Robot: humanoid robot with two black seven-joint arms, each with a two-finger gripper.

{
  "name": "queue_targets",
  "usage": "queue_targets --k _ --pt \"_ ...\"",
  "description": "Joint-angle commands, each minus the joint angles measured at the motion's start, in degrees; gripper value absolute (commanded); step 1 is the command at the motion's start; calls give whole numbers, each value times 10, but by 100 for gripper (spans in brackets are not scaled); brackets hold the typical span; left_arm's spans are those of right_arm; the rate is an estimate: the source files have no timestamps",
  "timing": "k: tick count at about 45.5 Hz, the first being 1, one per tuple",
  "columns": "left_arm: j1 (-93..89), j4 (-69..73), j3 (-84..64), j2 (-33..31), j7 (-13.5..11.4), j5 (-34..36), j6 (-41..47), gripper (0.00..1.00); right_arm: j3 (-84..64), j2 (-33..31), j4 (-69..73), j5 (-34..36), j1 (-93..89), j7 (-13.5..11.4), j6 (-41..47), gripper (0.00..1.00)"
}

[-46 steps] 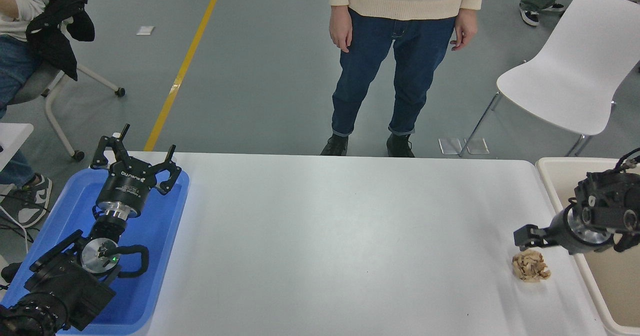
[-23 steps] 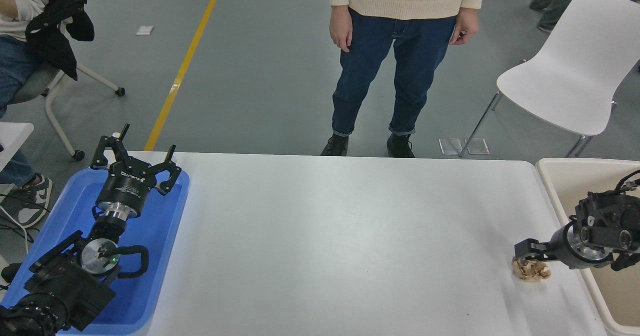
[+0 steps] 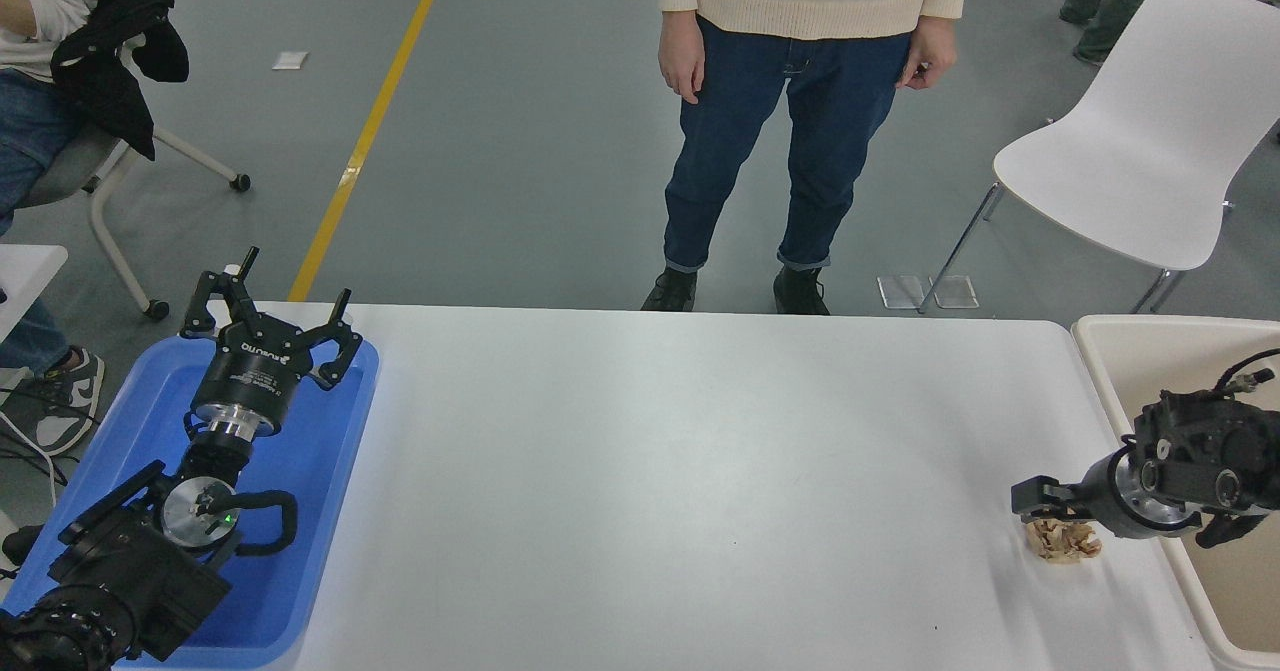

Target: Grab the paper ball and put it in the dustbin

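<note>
The paper ball [image 3: 1066, 543], a small crumpled tan wad, lies on the white table [image 3: 680, 471] near its right edge. My right gripper [image 3: 1040, 501] reaches in from the right edge, pointing left, and sits low right over the ball, covering its top. The view does not show whether it grips the ball. The dustbin [image 3: 1150, 324], a cream bin with a thick rim, stands just beyond the table's right edge, under my right wrist. My left gripper [image 3: 270, 316] is parked open over the blue tray at the lower left.
A shallow blue tray [image 3: 330, 451] lies on the table's left end under the left arm. A person in jeans [image 3: 760, 151] stands at the far side. A white chair [image 3: 1150, 141] stands at the far right, and another person sits at the upper left.
My right gripper has come down and slightly left onto the paper ball, now hiding its top. The ball has stayed put, and the left arm has not moved.
</note>
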Motion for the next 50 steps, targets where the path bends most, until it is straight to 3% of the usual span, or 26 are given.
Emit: queue_targets --k 1,15,20,23,26,28,31,33,44,50 --pt "0 0 0 0 0 0 0 100 9 5 -12 0 -14 0 -11 100" --pt "0 0 0 0 0 0 0 100 8 21 -30 -3 -36 -1 -25 96" --pt "0 0 0 0 0 0 0 100 8 21 -28 0 -37 -1 -26 72" --pt "0 0 0 0 0 0 0 100 5 25 -25 0 -39 -1 -24 46" --pt "0 0 0 0 0 0 0 100 5 27 -25 1 -39 -2 -24 39" --pt "0 0 0 0 0 0 0 100 5 28 -25 1 -39 -2 -23 26" --pt "0 0 0 0 0 0 0 100 6 28 -25 1 -39 -3 -23 19" --pt "0 0 0 0 0 0 0 100 6 26 -22 1 -37 -3 -22 1" --pt "0 0 0 0 0 0 0 100 2 13 -12 17 -31 -5 -16 0" --pt "0 0 0 0 0 0 0 100 -5 -10 31 19 4 -52 -13 0"
